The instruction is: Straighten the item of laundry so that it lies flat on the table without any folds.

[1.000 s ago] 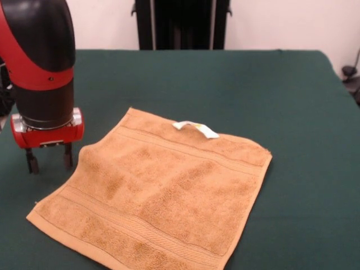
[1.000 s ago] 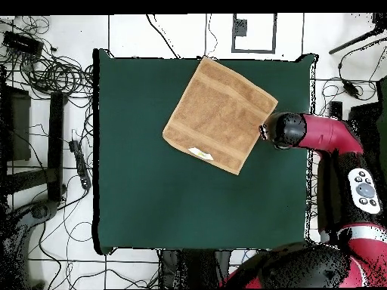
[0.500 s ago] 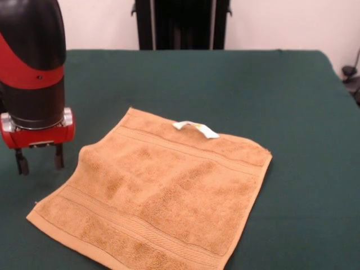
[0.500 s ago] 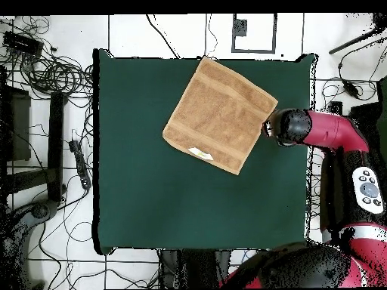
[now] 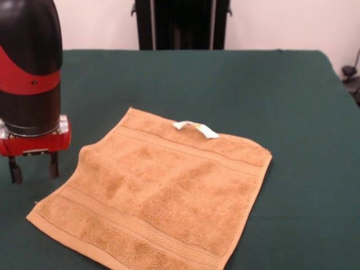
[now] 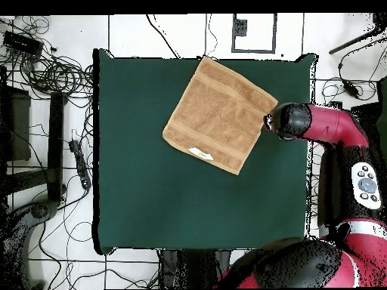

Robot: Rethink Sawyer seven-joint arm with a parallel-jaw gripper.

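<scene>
Golden-orange terry, the towel (image 5: 157, 194) lies spread on the green desk (image 5: 292, 101), turned so that its corners point along the desk's sides rather than its edges. Woven bands cross it near two opposite ends, and a small white tag (image 5: 196, 129) sits on the far edge in the front view, curled up a little from the cloth. Most of the towel is flat; the left edge in the front view bulges in a soft rounded hump near the arm, and one corner reaches the picture's lower edge. In the overhead view the towel (image 6: 219, 115) sits toward the desk's (image 6: 151, 196) upper right part, one corner at the desk's top edge.

Red and black, the arm (image 5: 31, 73) stands at the left of the front view with the gripper (image 5: 32, 167) pointing down, just beside the towel's humped edge but not touching it. Its two dark fingers (image 5: 15, 171) hang spread apart with nothing between them, their tips close above the cloth of the desk. Overhead, the gripper (image 6: 270, 124) shows at the towel's right corner.
</scene>
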